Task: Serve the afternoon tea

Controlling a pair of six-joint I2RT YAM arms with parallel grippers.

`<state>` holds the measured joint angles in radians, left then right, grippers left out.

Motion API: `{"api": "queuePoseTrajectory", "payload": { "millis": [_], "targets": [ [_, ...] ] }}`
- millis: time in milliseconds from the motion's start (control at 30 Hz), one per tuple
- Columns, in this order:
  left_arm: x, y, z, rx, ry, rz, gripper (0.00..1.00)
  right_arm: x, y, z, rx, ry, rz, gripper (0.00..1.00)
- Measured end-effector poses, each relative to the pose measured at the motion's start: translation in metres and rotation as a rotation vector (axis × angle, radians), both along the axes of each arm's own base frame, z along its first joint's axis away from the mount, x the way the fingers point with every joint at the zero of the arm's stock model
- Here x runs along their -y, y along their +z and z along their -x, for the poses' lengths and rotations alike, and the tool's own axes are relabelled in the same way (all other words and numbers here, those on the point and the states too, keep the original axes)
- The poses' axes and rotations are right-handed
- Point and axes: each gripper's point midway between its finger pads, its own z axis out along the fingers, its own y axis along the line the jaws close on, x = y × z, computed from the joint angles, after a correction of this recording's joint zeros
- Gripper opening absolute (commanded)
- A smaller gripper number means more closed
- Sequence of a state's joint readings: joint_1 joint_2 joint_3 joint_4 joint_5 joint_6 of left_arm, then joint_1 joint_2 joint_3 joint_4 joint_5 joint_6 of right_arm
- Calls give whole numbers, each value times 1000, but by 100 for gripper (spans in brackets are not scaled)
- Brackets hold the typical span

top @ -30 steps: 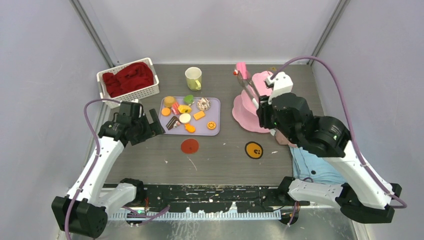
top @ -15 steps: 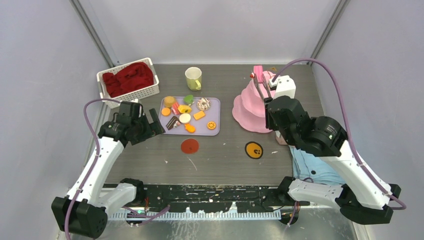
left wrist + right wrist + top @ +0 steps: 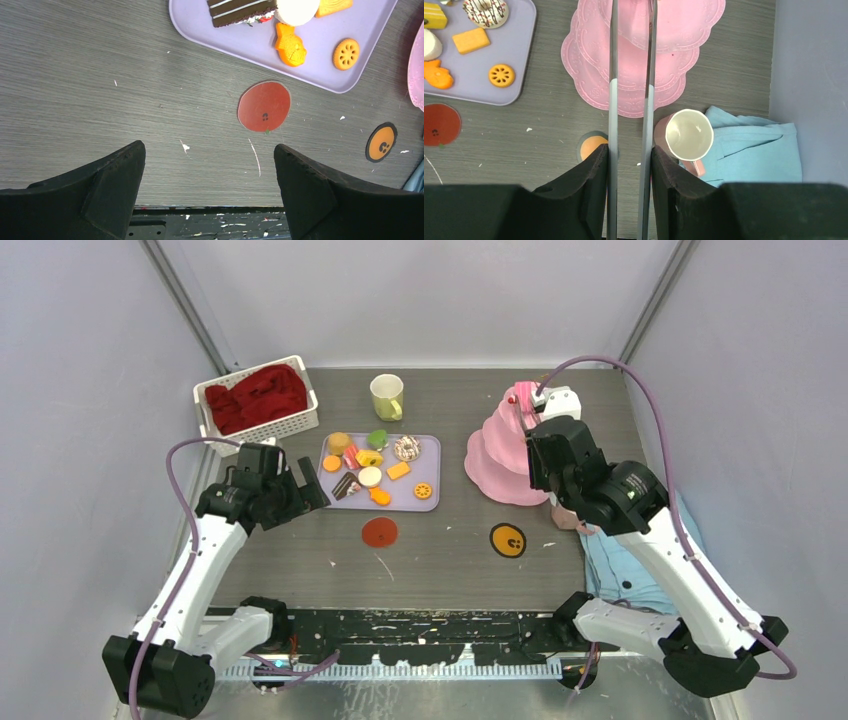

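Metal tongs are squeezed tight in the right gripper and held over the pink stand, most likely so sweets can be set on its plates gently; whether a sweet is caught in the tips cannot be told. The left gripper is spread wide with nothing in it, near the lilac tray where the toy sweets are laid. The pink mug is stood beside the stand, by the blue towel.

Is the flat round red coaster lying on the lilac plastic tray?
No, the red coaster lies on the grey table, apart from the lilac tray.
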<state>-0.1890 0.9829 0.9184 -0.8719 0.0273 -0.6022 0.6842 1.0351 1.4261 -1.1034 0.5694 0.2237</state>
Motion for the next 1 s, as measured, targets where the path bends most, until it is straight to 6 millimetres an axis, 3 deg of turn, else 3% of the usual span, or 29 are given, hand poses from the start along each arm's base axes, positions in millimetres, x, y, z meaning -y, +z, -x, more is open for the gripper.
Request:
{"api": "queuePoseTrajectory", "payload": {
  "millis": [133, 333, 633, 1000],
  "targets": [
    [0, 0, 0, 0, 0, 0, 99, -1, -5, -4, -14, 7, -4, 24],
    [0, 0, 0, -1, 0, 0, 99, -3, -5, -5, -19, 25, -12, 37],
    [0, 0, 0, -1, 0, 0, 99, -4, -5, -4, -23, 34, -13, 47],
    [0, 0, 0, -1, 0, 1, 99, 0, 1, 0, -16, 33, -20, 45]
  ]
}}
